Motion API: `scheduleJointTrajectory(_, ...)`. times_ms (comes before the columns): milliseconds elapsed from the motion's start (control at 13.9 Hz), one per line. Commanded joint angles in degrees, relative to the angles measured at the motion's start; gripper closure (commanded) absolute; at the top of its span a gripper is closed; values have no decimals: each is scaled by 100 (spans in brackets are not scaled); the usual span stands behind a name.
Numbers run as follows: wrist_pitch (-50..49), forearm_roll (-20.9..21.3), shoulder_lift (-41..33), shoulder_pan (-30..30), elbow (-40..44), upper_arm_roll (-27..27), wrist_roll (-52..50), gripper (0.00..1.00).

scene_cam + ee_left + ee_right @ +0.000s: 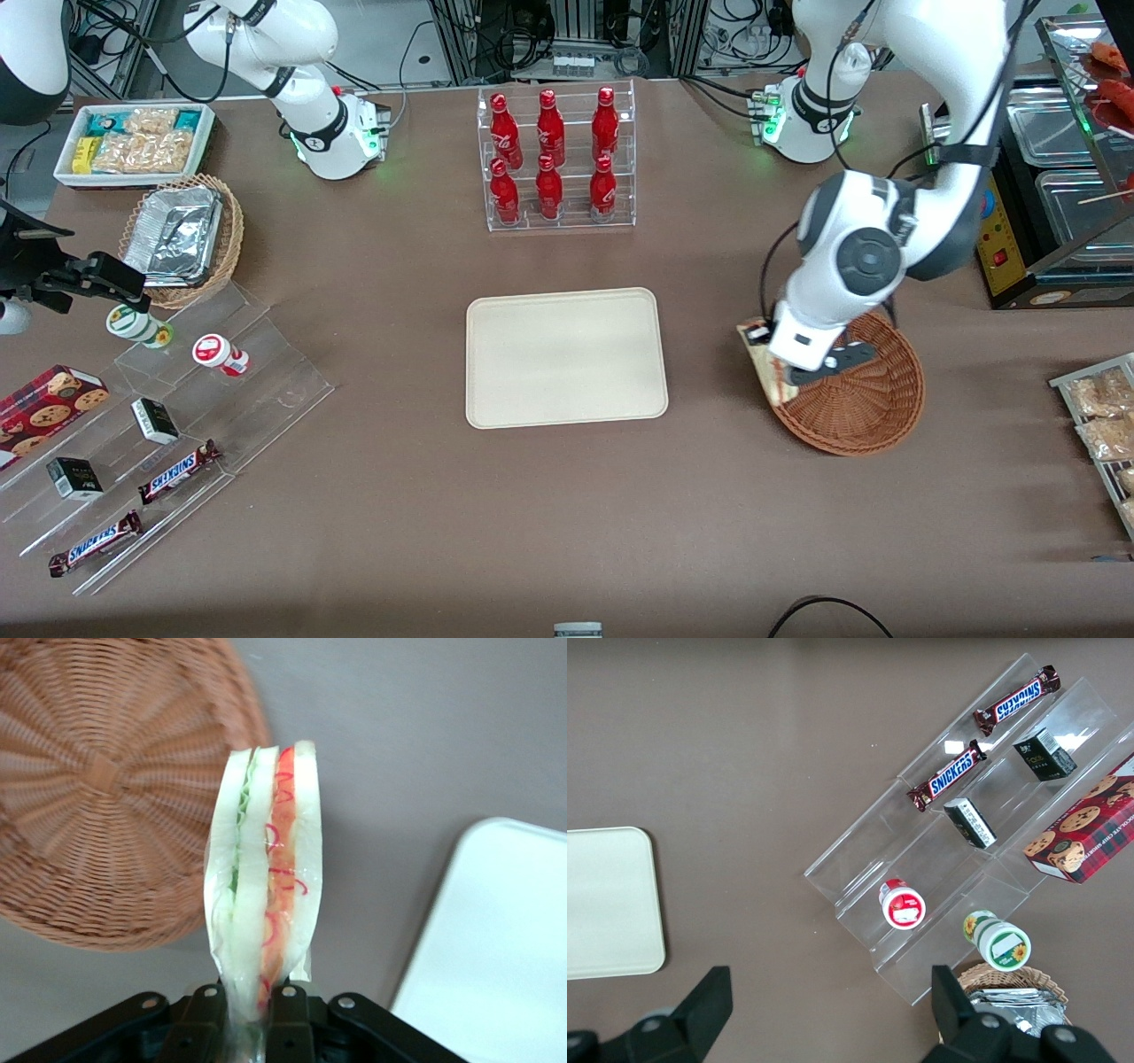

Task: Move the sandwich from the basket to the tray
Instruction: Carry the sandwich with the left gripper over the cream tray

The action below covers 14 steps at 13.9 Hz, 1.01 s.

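Six red bottles point(549, 159); two Snickers bars point(177, 471); one tray point(565, 356).

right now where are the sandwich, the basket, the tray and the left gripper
sandwich point(266, 868): left wrist view, on the wrapped bread face.
basket point(873, 403): front view, on the woven inner wall.
tray point(565, 356): front view, on its bare floor.
left gripper point(250, 1010): left wrist view, between the fingertips clamping the sandwich.

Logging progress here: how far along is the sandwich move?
Done: the gripper has its jaws shut on the sandwich, lifted out of the basket at its rim. Left: carrying it to the tray, which holds nothing, and releasing.
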Motion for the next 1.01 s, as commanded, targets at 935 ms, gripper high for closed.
scheduleJointTrajectory(935,-179,-13,2572,-2360,2975,72,-1435,100)
